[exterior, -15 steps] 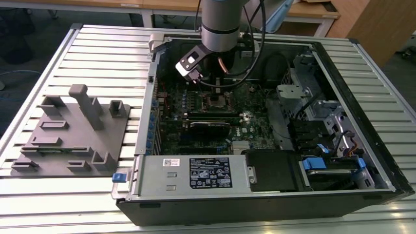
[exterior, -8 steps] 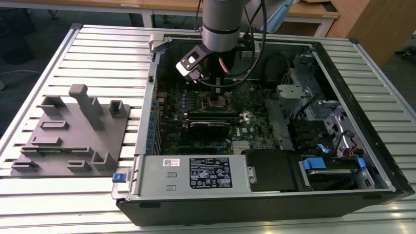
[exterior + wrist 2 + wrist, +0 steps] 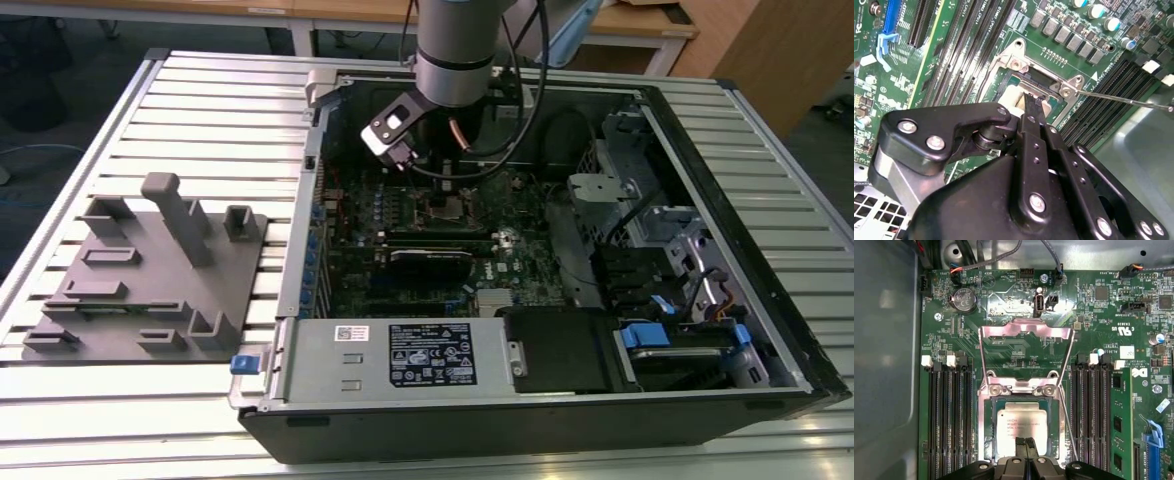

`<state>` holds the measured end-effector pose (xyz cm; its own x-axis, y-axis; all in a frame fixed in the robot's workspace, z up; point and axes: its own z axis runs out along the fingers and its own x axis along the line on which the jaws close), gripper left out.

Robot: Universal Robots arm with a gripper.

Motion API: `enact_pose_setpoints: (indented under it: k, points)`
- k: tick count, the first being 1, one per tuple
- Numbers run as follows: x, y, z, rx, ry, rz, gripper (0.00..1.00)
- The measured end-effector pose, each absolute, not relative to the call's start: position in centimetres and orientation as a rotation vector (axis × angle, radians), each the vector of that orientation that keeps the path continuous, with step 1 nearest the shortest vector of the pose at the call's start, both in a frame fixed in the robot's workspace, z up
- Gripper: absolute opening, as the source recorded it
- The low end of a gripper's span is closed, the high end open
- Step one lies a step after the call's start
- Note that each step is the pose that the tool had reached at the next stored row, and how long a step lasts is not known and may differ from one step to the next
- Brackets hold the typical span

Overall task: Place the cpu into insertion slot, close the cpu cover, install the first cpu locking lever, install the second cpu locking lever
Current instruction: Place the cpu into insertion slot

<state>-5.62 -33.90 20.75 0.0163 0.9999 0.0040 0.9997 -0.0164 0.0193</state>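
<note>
The cpu (image 3: 1023, 421), a square chip with a silvery top, lies flat in the insertion slot (image 3: 986, 432) on the green motherboard. The cpu cover (image 3: 1026, 329), a thin metal frame with a window, stands swung open beyond the slot. My gripper (image 3: 1026, 442) is shut, with its two black fingertips pressed together right over the cpu's near edge and nothing held between them. In the second wrist view the thin fingers (image 3: 1034, 108) reach down to the slot (image 3: 1019, 80). One thin wire locking lever (image 3: 1124, 99) sticks out sideways, unlatched, and runs alongside the socket (image 3: 1068, 420).
Long black memory slots (image 3: 949, 420) flank the socket on both sides (image 3: 1094, 410). The motherboard sits inside an open computer case (image 3: 534, 400) with its power supply (image 3: 427, 355) at the front. A grey fixture block (image 3: 147, 270) stands on the slatted table at the exterior view's left.
</note>
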Motion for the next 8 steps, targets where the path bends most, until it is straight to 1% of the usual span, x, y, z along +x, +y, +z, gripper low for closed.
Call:
enact_pose_setpoints:
  k: [8]
  points:
    - [-4.97, -33.90, 20.67, 2.246, 2.180, 0.025, 0.10]
